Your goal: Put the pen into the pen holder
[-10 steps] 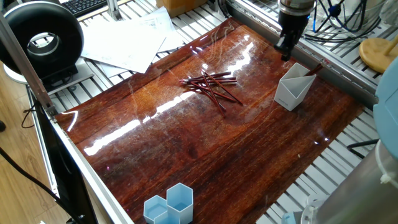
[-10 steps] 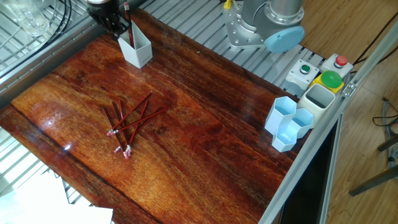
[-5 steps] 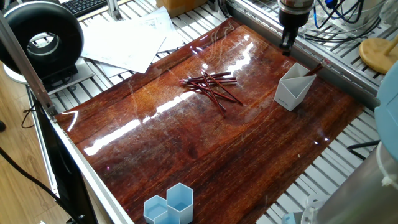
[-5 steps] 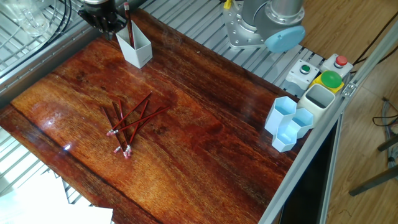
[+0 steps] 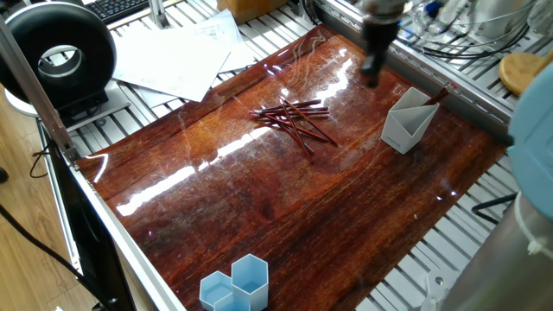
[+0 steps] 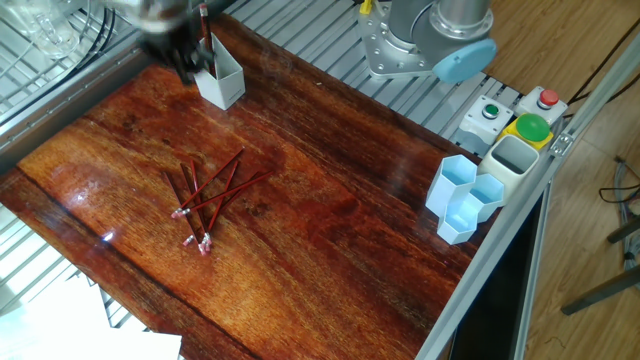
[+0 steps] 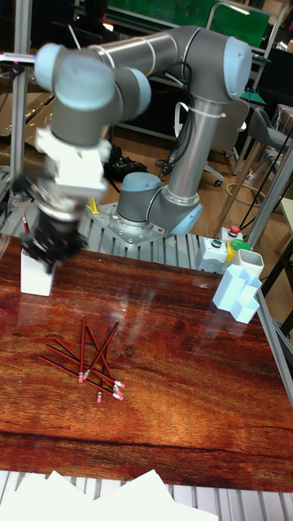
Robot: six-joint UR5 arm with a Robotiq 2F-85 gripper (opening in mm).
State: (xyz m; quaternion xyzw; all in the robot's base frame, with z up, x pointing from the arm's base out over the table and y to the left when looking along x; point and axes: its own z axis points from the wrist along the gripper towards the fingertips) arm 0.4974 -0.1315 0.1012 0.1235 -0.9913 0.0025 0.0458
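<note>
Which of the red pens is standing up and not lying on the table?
The pen inside the white pen holder stands upright against its wall; all the other pens lie crossed in a pile on the table.

My hand (image 7: pixel 50 248) hangs blurred beside and higher than the white pen holder (image 7: pixel 36 277), where one pen (image 7: pixel 25 225) stands. More red pens (image 7: pixel 88 360) lie scattered on the bench (image 7: pixel 163 383).

Bright even overhead light, white glare streaks across the glossy desk (image 5: pixel 285 199), gripper (image 5: pixel 373 65) smeared by motion blur in all views, static objects sharp, shadows soft and faint
</note>
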